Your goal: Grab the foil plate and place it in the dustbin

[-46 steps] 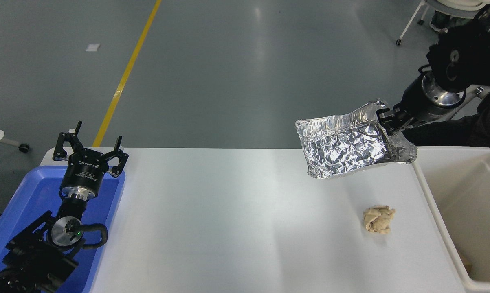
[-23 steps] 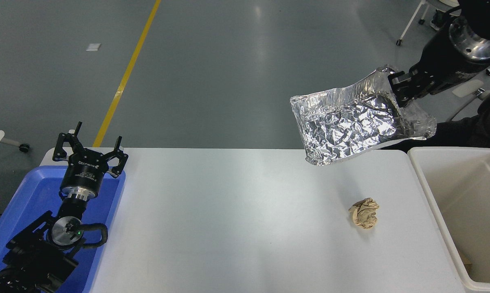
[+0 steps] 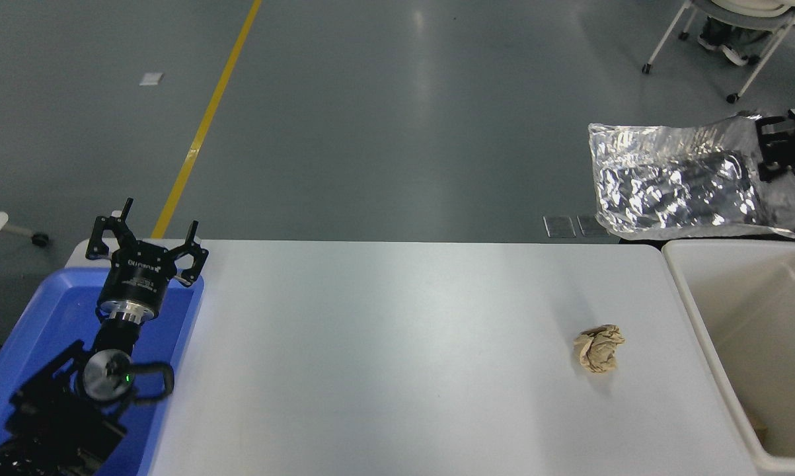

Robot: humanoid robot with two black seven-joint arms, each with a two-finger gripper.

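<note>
Head view is all you get, so here's what it shows you. Your right gripper [image 3: 767,149] comes in at the far right edge, high up, and only its black fingers [image 3: 775,124] and a bit of the body make it into frame. Those fingers are clamped on the right-hand rim of the foil plate [image 3: 675,182], so the plate is hanging in the air, well clear of the table [image 3: 397,357]. It's lying roughly level with its crinkled silver face tipped toward the camera, long side running left to right. Its right end sits over the far edge of the dustbin [image 3: 704,344], while the left part hangs past the bin's left wall, above the table's far right corner and the grey floor behind it. You can see the bin standing at the table's right end, cream-white with deep smooth walls, and something small and tan shows at the bottom of it near the lower edge, too little of it to say what it is.

On the table, near the bin but not touching it, there's a crumpled tan paper ball [image 3: 599,348].

Your left gripper [image 3: 147,243] is parked at the lower left over the blue tray [image 3: 34,317], fingers spread apart and holding nothing, pointing away from the camera
</note>
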